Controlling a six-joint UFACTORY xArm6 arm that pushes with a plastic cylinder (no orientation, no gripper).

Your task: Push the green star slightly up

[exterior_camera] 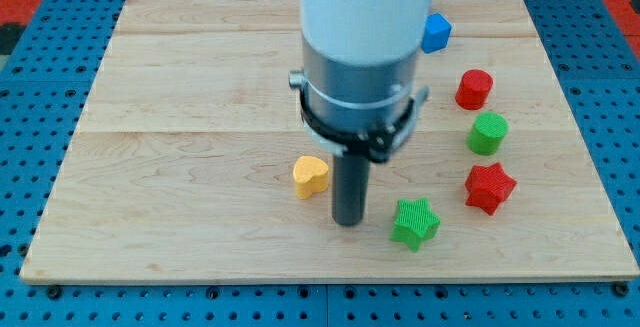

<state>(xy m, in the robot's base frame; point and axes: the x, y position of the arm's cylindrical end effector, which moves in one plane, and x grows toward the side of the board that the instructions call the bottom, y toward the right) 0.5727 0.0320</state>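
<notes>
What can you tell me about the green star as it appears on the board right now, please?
The green star is a small, chunky block with ribbed, plastic-looking sides. It lies flat near the wooden board's bottom edge, right of centre. My tip stands just to its left, with a narrow gap, not clearly touching. The red star sits up and to its right, apart. Nothing rests on it.

my tip (348,221) sits between the heart block (310,177) and the star (415,223).
</notes>
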